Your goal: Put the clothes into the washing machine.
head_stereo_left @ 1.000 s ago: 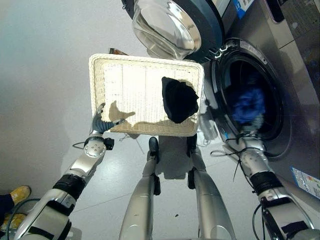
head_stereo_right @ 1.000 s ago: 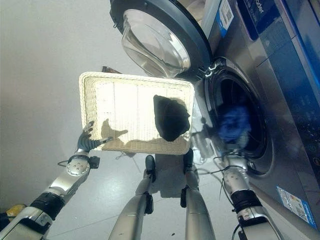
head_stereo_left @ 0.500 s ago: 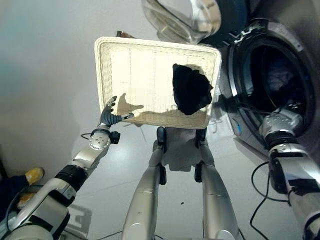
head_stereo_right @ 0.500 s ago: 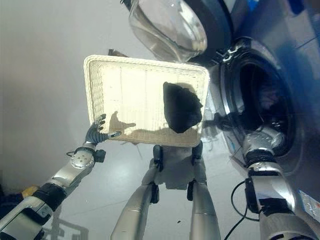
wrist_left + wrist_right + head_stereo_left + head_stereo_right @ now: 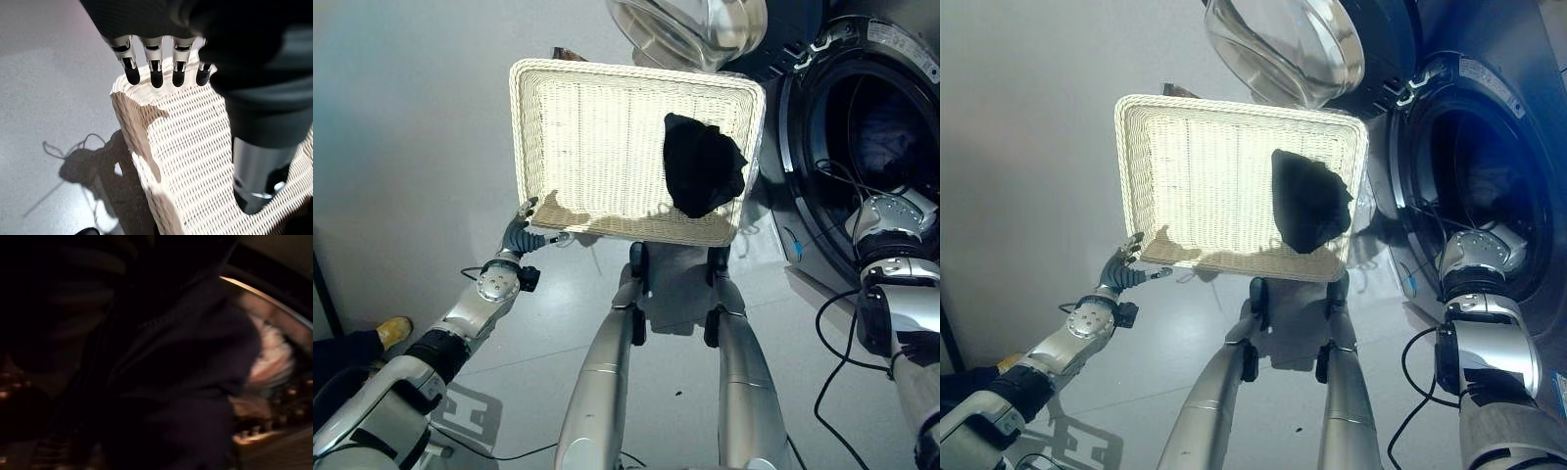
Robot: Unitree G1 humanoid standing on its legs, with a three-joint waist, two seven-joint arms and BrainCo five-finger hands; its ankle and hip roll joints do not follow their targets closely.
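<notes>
At the far left we note a person's yellow shoe (image 5: 393, 329) on the floor (image 5: 411, 147), which the earlier views showed lower in the picture; the whole scene has shifted between pictures, so we attribute that to camera motion. Our left hand (image 5: 521, 235) is at the near left corner of the white wicker basket (image 5: 597, 147), fingers (image 5: 155, 68) straight and side by side over the rim, thumb outside the near rim; its placement at that corner matches the picture one second ago. The basket sits raised above the floor in front of us, and one black garment (image 5: 702, 177) lies in its right end against the right wall, in the same spot as before. Just right of the basket stands the washing machine (image 5: 1489, 108), its glass door (image 5: 1288, 49) swung open above the basket's far edge. One second ago our right arm reached deep into the drum (image 5: 876, 157) beside blue clothing (image 5: 886, 142); now its wrist is at the drum's opening. The right wrist view shows dark fabric (image 5: 186, 382) close against the camera, and we cannot tell how the right hand's fingers are set.
</notes>
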